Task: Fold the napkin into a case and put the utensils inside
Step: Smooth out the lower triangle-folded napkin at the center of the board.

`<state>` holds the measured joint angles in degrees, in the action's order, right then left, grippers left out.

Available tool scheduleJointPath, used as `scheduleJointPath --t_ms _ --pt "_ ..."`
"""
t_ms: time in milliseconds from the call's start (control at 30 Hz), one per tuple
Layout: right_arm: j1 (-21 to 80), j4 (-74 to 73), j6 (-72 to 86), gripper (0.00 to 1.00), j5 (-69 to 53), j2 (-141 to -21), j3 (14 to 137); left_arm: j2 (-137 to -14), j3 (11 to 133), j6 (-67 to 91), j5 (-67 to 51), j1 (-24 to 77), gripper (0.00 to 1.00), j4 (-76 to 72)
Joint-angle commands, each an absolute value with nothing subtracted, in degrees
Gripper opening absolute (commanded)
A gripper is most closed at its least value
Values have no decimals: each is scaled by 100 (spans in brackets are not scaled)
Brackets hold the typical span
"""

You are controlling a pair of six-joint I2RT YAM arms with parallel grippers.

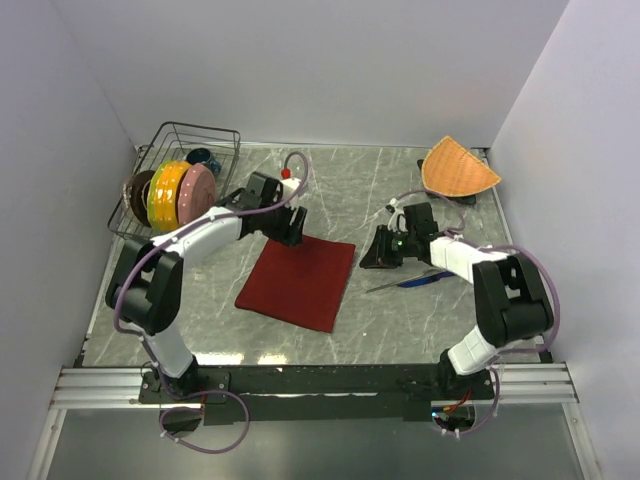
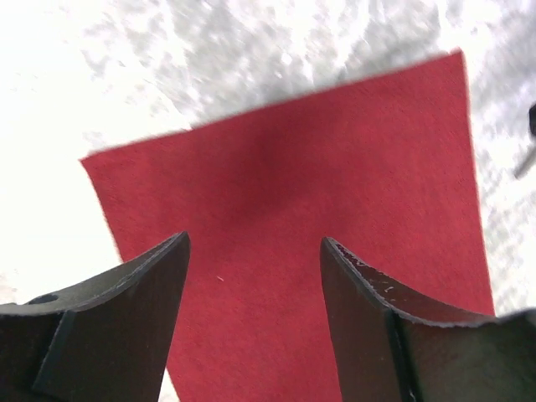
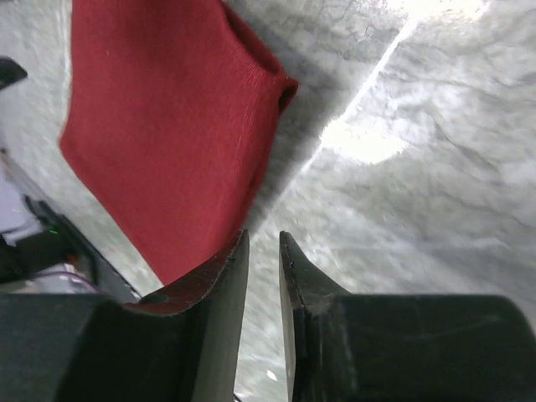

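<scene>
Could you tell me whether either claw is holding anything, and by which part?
Nothing is held. The left claw stands open near the napkin; the right claw is nearly closed on nothing.

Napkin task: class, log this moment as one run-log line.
napkin: flat on table | left gripper: open above napkin | right gripper: jaws narrowly apart, empty | knife, fork: on table, right of napkin

Napkin [image 2: 293, 209] cut off at left wrist view's bottom edge; fork [image 1: 386, 287] barely discernible.
</scene>
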<state>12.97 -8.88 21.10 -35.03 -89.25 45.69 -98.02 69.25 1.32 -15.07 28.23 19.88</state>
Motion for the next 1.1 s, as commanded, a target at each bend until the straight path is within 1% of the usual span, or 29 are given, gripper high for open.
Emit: scheduleJointPath --t_ms 0,167,433,633,767,833,900,1033,1067 --pt "1275 -167 2777 28 -3709 -9359 4746 -9922 7391 255 -1459 2716 70 1925" --pt "1222 -18 2944 30 -3910 -9957 4921 -10134 7567 255 -1494 2479 70 2004" --pt "1222 606 3507 39 -4412 -10380 4948 -10248 7453 167 -1521 2198 70 1960" --pt "1222 484 3472 39 -4325 -10670 5229 -10555 7646 254 -1511 1952 69 2039" --pt "1222 396 3481 35 -4219 -10793 5317 -10705 7743 299 -1495 1811 69 2065" --pt "1222 352 3472 31 -4166 -10819 5326 -10775 7795 255 -1477 1784 70 2057" --pt "1222 299 3445 22 -4131 -10872 5335 -10845 7840 237 -1450 1767 71 2039" --pt "1213 211 3428 14 -4105 -10986 5361 -11109 8076 211 -1459 1731 71 2100" --pt "1222 220 3428 10 -4122 -11012 5370 -11196 8112 211 -1485 1705 71 2101"
